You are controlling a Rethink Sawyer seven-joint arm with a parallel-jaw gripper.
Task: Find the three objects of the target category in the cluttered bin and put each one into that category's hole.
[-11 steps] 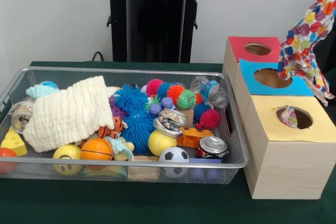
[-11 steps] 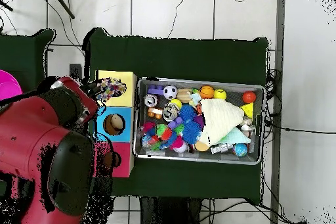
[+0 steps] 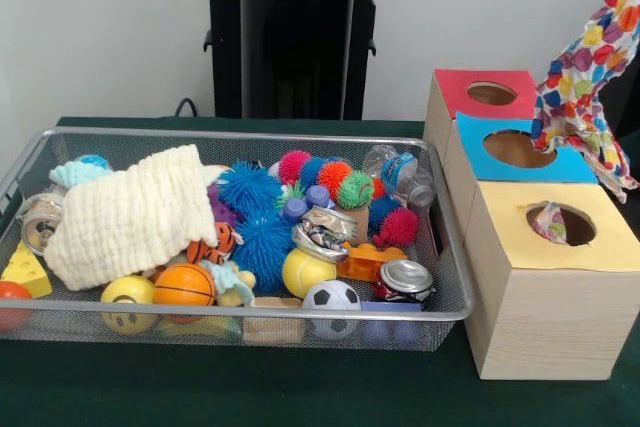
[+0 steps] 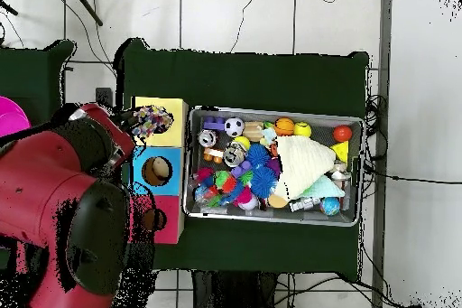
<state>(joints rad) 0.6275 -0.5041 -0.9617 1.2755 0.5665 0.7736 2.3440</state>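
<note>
A white cloth with coloured patches point(image 3: 585, 77) hangs in the air from the top right edge of the front view, above the wooden boxes. In the overhead view this cloth point(image 4: 152, 122) covers the yellow-panelled box point(image 4: 168, 106), at the end of my arm. My gripper point(image 4: 133, 133) is shut on the cloth; in the front view it is above the picture's edge. A second patterned cloth point(image 3: 551, 221) sticks out of the yellow-panelled hole point(image 3: 572, 227). The wire mesh bin point(image 3: 250, 133) point(image 4: 275, 111) is full of toys. No other patterned cloth shows in it.
A cream waffle cloth point(image 3: 130, 212) point(image 4: 302, 164) lies over the bin's toys, with a mint-green cloth point(image 3: 75, 174) beside it. Balls, spiky toys and crushed cans fill the bin. The blue-panelled hole point(image 3: 520, 148) and red-panelled hole point(image 3: 491, 93) lie behind the yellow one.
</note>
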